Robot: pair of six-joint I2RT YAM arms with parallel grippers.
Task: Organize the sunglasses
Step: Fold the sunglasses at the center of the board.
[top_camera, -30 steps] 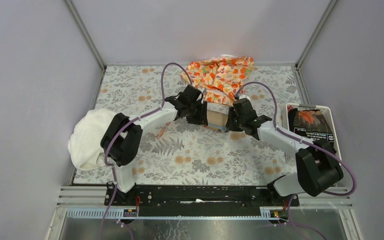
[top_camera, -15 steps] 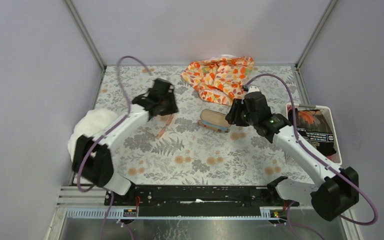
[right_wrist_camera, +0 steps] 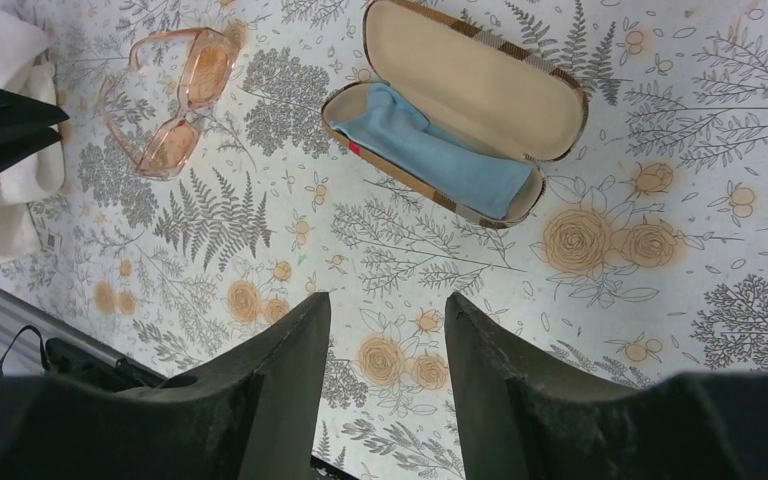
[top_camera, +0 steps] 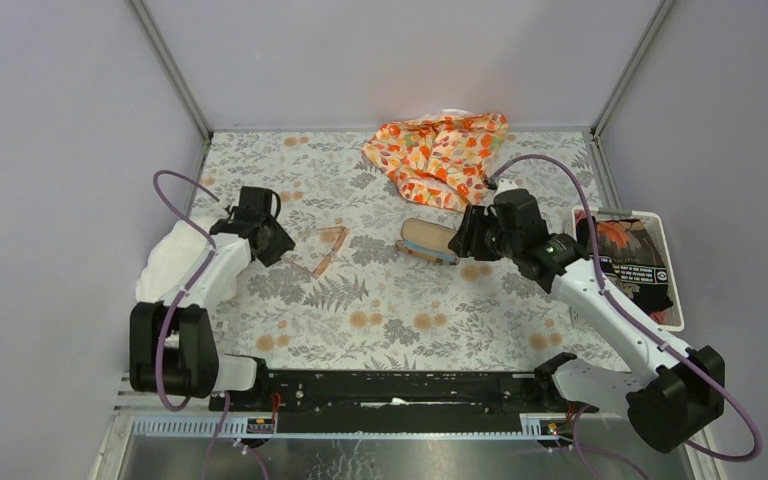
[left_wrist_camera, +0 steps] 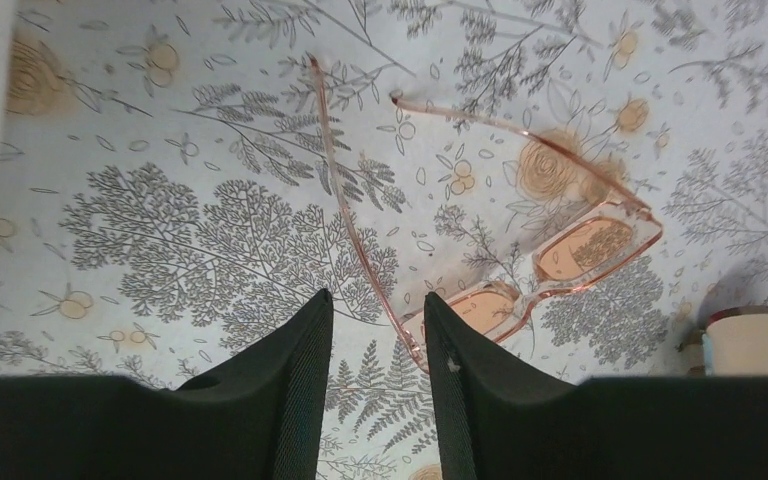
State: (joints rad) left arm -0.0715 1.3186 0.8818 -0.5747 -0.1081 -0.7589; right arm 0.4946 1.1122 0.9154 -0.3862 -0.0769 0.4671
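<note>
- Fingers on the left gripper [left_wrist_camera: 378, 300] stand apart with nothing clamped. They hover low over the tabletop [top_camera: 410, 320], just short of the sunglasses [left_wrist_camera: 588, 245]. From the wrist view, one slim arm of the frame runs up through the gap between them.
- Fingers on the right gripper [right_wrist_camera: 388, 300] are apart too and hold nothing, poised near the open plaid case [right_wrist_camera: 470, 80] that lies ahead of them.
- Sunglasses lie unfolded on the tabletop with their arms spread, to the left of the case and apart from it. Neither gripper has hold of them.
- Case lies with its lid thrown back, and a blue cloth [right_wrist_camera: 440, 155] sits in the lower half.
- Step in hand, as I read it: the left arm is lining up to pick the sunglasses up, and the case looks ready to take them.
- Next move, I'd say, calls for the left fingers to drop around the thin frame and close gently. It lies flat, so a shallow pinch could slip. The arms would then want folding before the pair goes in over the cloth.
</note>
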